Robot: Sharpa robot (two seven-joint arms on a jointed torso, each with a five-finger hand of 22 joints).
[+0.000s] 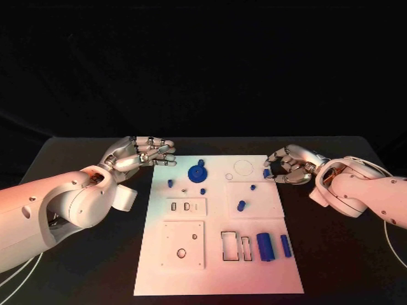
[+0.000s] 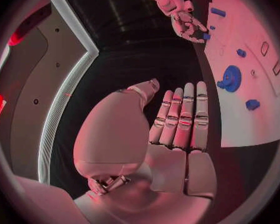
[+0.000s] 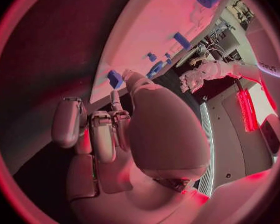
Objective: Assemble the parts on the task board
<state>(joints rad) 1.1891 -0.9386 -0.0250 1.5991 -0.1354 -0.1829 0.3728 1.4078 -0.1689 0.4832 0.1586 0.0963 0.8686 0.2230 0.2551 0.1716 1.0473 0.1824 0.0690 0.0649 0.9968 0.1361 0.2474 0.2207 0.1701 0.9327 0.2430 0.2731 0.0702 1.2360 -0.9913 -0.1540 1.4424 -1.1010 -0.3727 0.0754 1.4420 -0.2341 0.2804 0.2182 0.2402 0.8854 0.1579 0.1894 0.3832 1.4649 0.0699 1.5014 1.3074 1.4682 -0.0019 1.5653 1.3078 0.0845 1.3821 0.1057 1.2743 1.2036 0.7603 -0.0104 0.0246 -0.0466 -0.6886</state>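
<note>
Left robot hand (image 1: 141,154) flat and empty, upper left of the task board (image 1: 220,267); right robot hand (image 1: 290,164) pinches a small blue part (image 1: 268,173), which may slip if the pinch loosens.

Matt white task board (image 1: 259,267), glossy blue plastic parts (image 1: 265,246)

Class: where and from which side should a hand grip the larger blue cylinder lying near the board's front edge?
Grip the larger blue cylinder across its round middle, from above: it lies flat, a smaller blue piece sits close beside it, so fingers probably fit best straddling its width.
</note>
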